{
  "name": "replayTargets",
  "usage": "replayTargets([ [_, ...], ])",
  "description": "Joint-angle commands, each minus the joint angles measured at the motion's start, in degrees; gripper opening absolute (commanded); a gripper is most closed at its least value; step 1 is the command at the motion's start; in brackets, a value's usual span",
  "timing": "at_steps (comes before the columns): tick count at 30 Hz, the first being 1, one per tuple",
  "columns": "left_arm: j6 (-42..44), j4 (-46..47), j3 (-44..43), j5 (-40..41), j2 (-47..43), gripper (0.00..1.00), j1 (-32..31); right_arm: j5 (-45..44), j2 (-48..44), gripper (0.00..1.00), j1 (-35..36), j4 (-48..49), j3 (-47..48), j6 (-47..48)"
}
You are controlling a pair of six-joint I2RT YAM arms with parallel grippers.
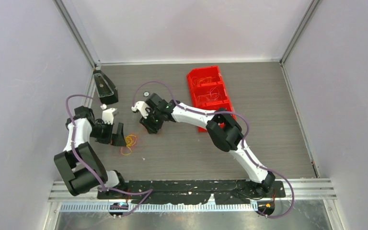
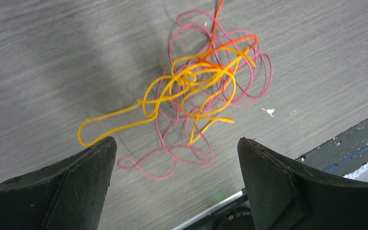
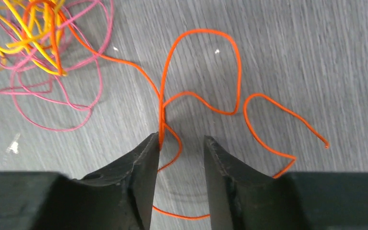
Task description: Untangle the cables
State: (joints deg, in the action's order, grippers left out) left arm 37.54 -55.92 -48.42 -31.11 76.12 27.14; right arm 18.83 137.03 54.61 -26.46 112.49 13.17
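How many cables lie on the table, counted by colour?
3. The yellow cable and the pink cable lie knotted by the left gripper; the orange cable runs from them to the right gripper. Same-coloured strands may be hidden among them.

Seen from above, the cables (image 1: pixel 130 142) are too small to tell strand from strand, and the right gripper (image 1: pixel 150 128) hides where the orange strand (image 3: pixel 201 31) ends. At the right wrist, the cables run off the top left corner and the orange strand slips behind the fingers (image 3: pixel 129 187). The red bin (image 1: pixel 202 70) holds wisps too fine to name.
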Motion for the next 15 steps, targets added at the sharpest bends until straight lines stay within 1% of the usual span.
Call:
replayTargets([
  [1, -6.03, 8.25, -0.07, 3.24, 3.82, 1.00, -5.14, -2.95, -0.99, 0.39, 0.15, 1.87, -0.95, 0.59],
  [2, -6.76, 8.41, -0.80, 6.23, 6.06, 1.00, -7.26, -3.13, -1.20, 0.30, 0.10, 1.57, -1.63, 1.21],
  [3, -7.12, 8.21, -1.43, 7.95, 7.61, 1.00, -9.04, -3.13, -1.76, 0.24, -0.02, 1.27, -2.00, 1.58],
  [4, -7.62, 8.36, -1.75, 9.74, 8.90, 1.00, -10.61, -3.02, -2.07, 0.11, -0.11, 0.63, -2.93, 2.08],
  [6, -8.42, 9.24, -1.73, 12.98, 10.67, 0.99, -12.77, -2.45, -3.34, 0.06, -0.75, -0.36, -4.41, 2.32],
  [7, -8.61, 9.45, -1.90, 13.51, 11.36, 0.94, -13.17, -2.19, -4.58, 0.06, -1.44, -0.62, -4.97, 2.31],
  [9, -9.03, 8.67, -2.92, 13.44, 12.49, 0.80, -13.26, -2.31, -7.07, 0.06, -2.60, -0.80, -7.42, 2.16],
  [12, -9.34, 7.50, -4.06, 13.89, 13.41, 0.47, -13.27, -2.68, -11.93, 0.05, -5.41, -1.22, -9.27, 1.70],
  [13, -9.20, 7.11, -4.32, 14.32, 13.58, 0.38, -13.25, -2.55, -12.96, 0.05, -6.11, -1.49, -9.89, 1.65],
  [15, -7.99, 6.19, -4.61, 15.83, 13.77, 0.24, -13.17, -2.63, -16.13, 0.05, -8.12, -2.30, -10.61, 1.65],
])
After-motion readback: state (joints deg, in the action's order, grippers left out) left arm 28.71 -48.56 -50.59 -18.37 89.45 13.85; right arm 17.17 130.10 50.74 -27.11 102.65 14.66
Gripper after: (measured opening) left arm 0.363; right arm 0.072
